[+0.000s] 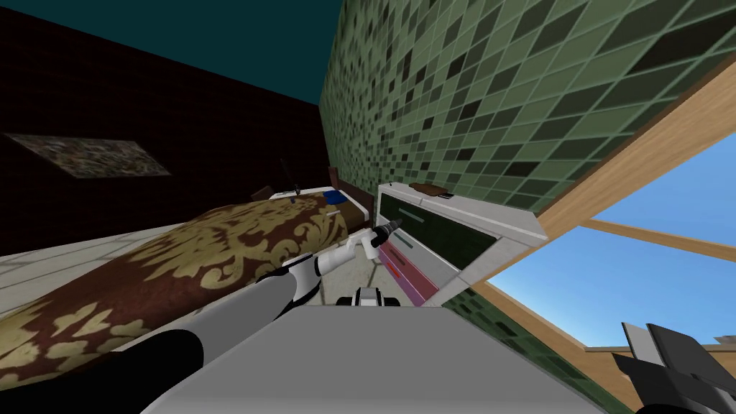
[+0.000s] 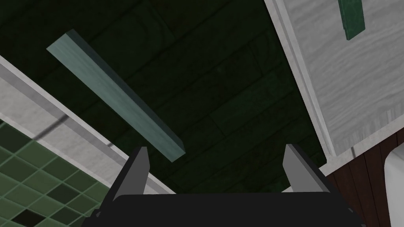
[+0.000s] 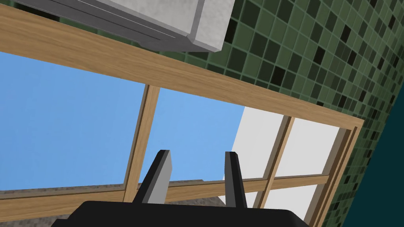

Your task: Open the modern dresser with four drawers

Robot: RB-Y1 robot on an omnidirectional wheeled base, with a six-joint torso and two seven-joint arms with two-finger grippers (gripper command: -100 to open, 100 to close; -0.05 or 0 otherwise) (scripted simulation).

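Head view, dresser: the white-framed modern dresser (image 1: 512, 224), with a dark green top drawer, a light grey one below it and pink and red lower ones, stands against the green tiled wall (image 1: 467, 93), just beside the bed (image 1: 201, 259) with its brown and gold patterned cover.
Head view, left arm: it reaches forward, with the left gripper (image 1: 387, 228) at the far end of the dark green top drawer front (image 1: 438, 228), close to its pale teal bar handle (image 1: 411, 213).
Head view, right arm: the right gripper (image 1: 672, 359) hangs low at my right, well apart from the dresser.
Left wrist view, fingers: the fingers (image 2: 139, 167) stand wide apart with nothing between them. The handle slants across the drawer front, its near end just by one finger and not centred in the gap.
Left wrist view, step: I judge this an approach to the handle, with no grip made yet.
Left wrist view, doing it well: slide the hand along until the bar lies midway between the fingers. Turn the wrist so they straddle its thin width, then go in deep before closing. Pull straight out along the drawer's run, since a sideways tug may jam it.
Right wrist view, fingers: they are partly apart, with a narrower gap than the left's, and hold nothing. This arm is best left parked.
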